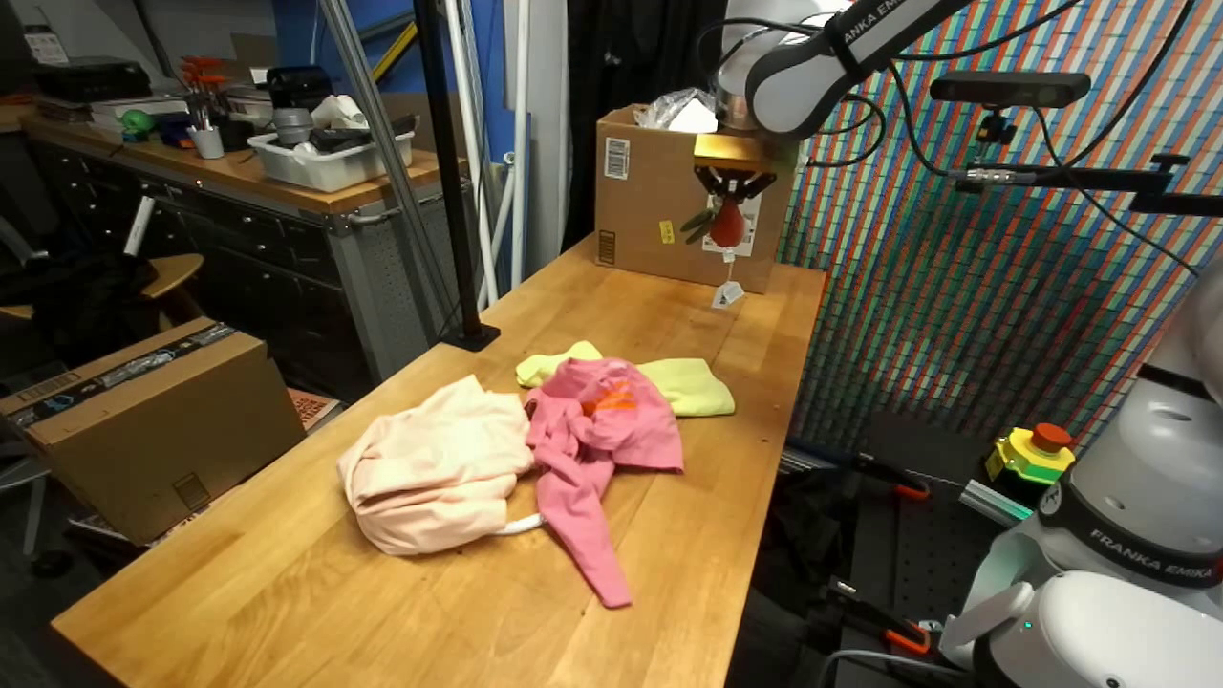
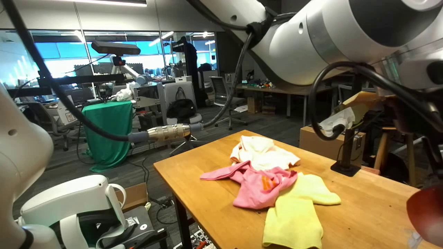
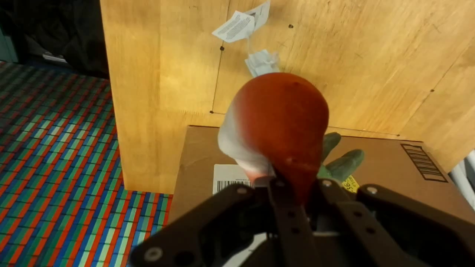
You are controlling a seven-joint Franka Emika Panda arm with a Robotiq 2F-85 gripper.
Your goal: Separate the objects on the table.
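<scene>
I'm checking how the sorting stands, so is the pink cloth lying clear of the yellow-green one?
No, in an exterior view the pink cloth lies partly over the yellow-green cloth.

You count, by kind: three cloths (pink cloth (image 1: pixel 631 440), yellow-green cloth (image 2: pixel 294 219), cream cloth (image 1: pixel 444 468)); one white cord (image 1: pixel 522 525); one red soft item (image 1: pixel 727 225); one table (image 1: pixel 688 554).

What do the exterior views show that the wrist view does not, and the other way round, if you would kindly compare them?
Only the exterior views show the pink cloth, the yellow-green cloth, the cream cloth and the robot arm. Only the wrist view shows rows of fine print on the white tag. All three share the red item and the wooden tabletop.
</scene>
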